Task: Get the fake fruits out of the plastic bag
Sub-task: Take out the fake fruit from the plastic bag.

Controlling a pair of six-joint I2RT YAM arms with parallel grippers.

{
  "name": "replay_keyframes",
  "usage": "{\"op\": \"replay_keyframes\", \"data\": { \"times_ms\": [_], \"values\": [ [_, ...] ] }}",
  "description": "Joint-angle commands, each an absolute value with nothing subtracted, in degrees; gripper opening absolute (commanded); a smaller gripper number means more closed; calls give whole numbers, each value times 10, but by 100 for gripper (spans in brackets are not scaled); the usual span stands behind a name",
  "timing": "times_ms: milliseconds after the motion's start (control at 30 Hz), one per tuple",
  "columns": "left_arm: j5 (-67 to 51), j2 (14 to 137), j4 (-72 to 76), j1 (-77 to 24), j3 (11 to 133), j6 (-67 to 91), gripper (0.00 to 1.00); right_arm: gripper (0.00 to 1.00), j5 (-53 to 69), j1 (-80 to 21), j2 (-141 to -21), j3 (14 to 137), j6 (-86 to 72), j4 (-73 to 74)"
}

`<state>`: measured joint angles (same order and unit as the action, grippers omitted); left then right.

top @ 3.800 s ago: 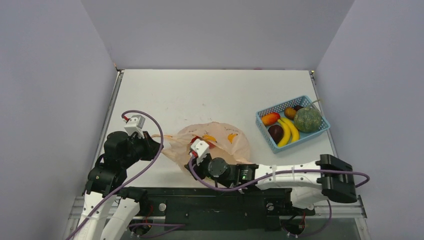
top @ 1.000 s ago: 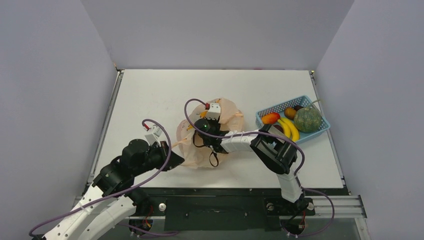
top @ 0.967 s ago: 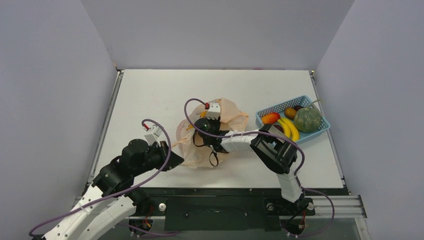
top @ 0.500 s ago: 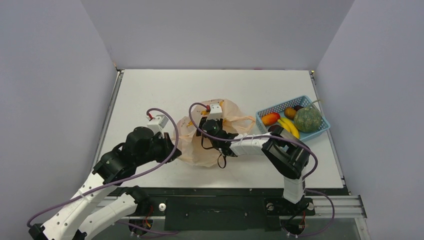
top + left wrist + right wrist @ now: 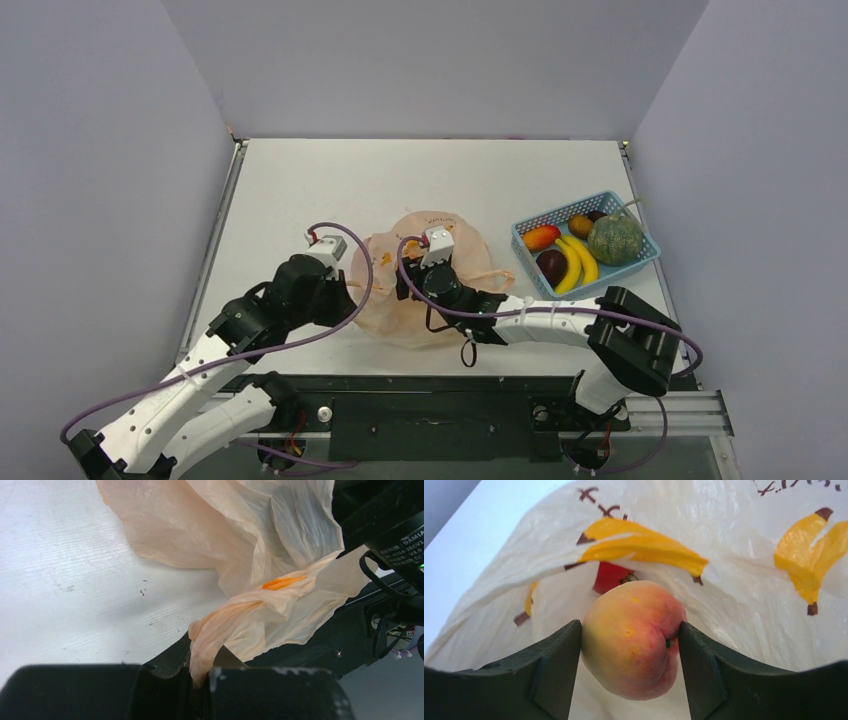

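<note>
The peach-orange plastic bag [image 5: 445, 285] with banana prints lies at the table's middle front. My left gripper [image 5: 345, 295] is shut on the bag's twisted edge [image 5: 212, 640] at its left side. My right gripper [image 5: 630, 645] is shut on a peach [image 5: 634, 637], held between both fingers just over the bag's mouth [image 5: 724, 595]. A red fruit [image 5: 611, 577] shows behind the peach, inside the bag. In the top view my right gripper [image 5: 415, 283] is over the bag's middle and the peach is hidden.
A light blue basket [image 5: 640, 262] stands at the right, holding a mango [image 5: 541, 237], a banana [image 5: 578, 262], a dark maroon fruit [image 5: 551, 266] and a green melon [image 5: 614, 239]. The right arm's forearm [image 5: 540, 315] lies along the table's front.
My right gripper moved toward the back, to over the bag's middle. My left gripper moved down and right along the bag's left edge. The bag flattened and shifted.
</note>
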<state>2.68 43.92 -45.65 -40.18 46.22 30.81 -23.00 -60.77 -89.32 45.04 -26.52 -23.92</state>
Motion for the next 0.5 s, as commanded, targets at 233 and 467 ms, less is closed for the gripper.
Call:
{"op": "replay_keyframes", "data": {
  "times_ms": [233,467],
  "values": [
    [62,412,-428,-406,464,305,0,0,-222,-611,-765,392,-267,-242],
    [62,402,-416,-405,459,313,0,0,-200,-609,-686,388,-282,-234]
  ]
}}
